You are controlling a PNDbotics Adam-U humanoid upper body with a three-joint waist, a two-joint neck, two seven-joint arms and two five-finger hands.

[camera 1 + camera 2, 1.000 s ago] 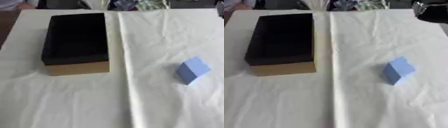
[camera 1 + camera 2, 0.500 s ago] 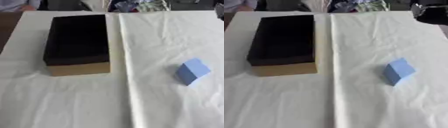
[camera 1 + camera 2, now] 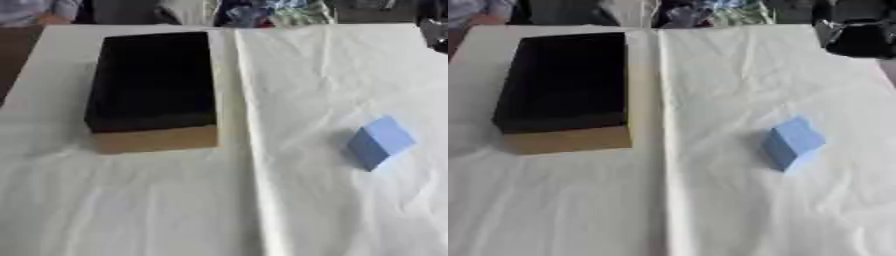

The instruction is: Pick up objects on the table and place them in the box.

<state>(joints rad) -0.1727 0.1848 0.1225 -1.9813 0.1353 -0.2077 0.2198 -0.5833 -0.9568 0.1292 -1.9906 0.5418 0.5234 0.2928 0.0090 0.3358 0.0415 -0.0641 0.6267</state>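
The blue block (image 3: 792, 141) lies alone on the white cloth (image 3: 219, 210), near right, well apart from the box (image 3: 153, 90) at far left, whose dark inside looks empty. Nothing is picked up yet; the right hand (image 3: 857, 35), a dark shape at the far right corner, should probably come down over the block squarely, straddling its flat sides. I cannot tell how its fingers stand; it touches nothing

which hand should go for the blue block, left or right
Probably the right. The blue block lies on the right half of the white cloth, and a black shape that may be the right hand shows at the upper right. The left hand is out of view.
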